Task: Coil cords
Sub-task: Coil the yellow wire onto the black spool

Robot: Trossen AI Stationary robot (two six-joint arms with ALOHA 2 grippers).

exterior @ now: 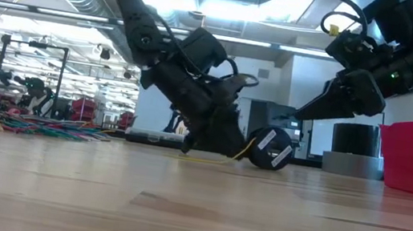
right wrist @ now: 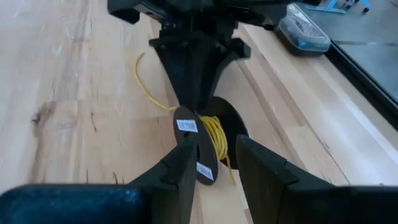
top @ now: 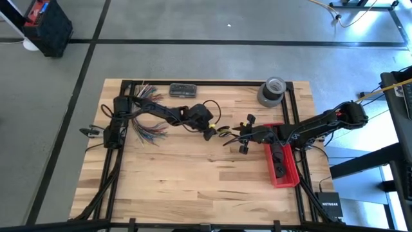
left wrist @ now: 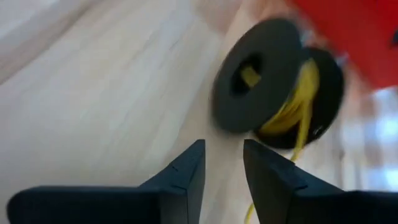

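A black spool [left wrist: 273,87] wound with yellow cord [left wrist: 298,99] stands on its rim at the table's middle [top: 223,133]. A loose length of the cord [right wrist: 146,87] trails off the spool over the wood, past my left gripper. My left gripper [left wrist: 222,168] is low over the table just left of the spool. It is open, with bare wood between its fingers. My right gripper [right wrist: 214,168] comes from the right. It is open and raised [exterior: 299,116], its fingers pointing at the spool, which shows between them.
A bundle of multicoloured wires [top: 145,125] lies at the left. A red bin [top: 283,164] stands under the right arm. A grey tape roll [top: 271,90] and a small grey case [top: 183,90] are at the far edge. The near half of the table is bare wood.
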